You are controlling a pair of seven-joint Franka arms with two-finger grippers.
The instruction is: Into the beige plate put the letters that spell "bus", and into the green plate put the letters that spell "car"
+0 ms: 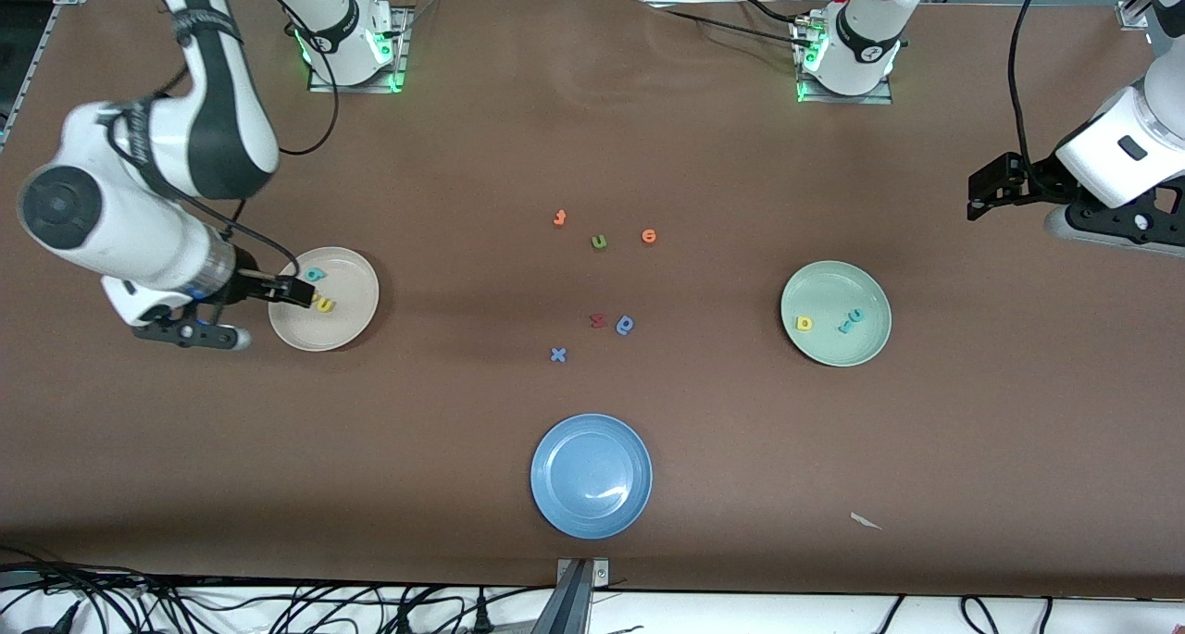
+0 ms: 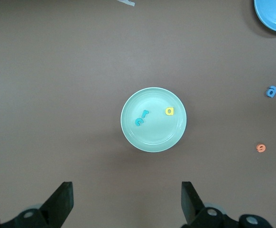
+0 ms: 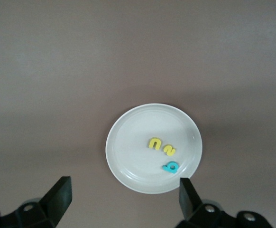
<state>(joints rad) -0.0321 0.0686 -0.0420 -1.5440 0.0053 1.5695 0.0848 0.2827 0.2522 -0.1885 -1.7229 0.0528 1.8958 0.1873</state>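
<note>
Both grippers stand wide open and hold nothing. Right gripper (image 1: 298,292) hangs over the edge of the beige plate (image 1: 356,324) at the right arm's end of the table; its arm comes down from its base along the top of the front view, elbow folded out past the table's edge, forearm level and pointing in toward the plate. From the right wrist view the two dark fingers (image 3: 57,197) frame the plate well apart, touching nothing. In that plate lie the letters that spell "bus" — the teal "b" (image 3: 170,167), the yellow "u" (image 3: 155,143) and the yellow "s" (image 3: 169,151), close together near one side.

Left gripper (image 1: 983,192) hangs in the air over bare table at the left arm's end, its arm bent and waiting. Its fingers (image 2: 61,203) are spread just as wide in the left wrist view, which looks down on the green plate (image 1: 856,347). There sit the letters that spell "car" — the yellow "a" (image 1: 804,323) apart from the teal "c" (image 1: 855,316) and the thin teal "r" (image 1: 843,327), which lie just beside each other.

Other foam letters lie loose mid-table, and a blue plate (image 1: 555,504) sits nearer the front camera.
</note>
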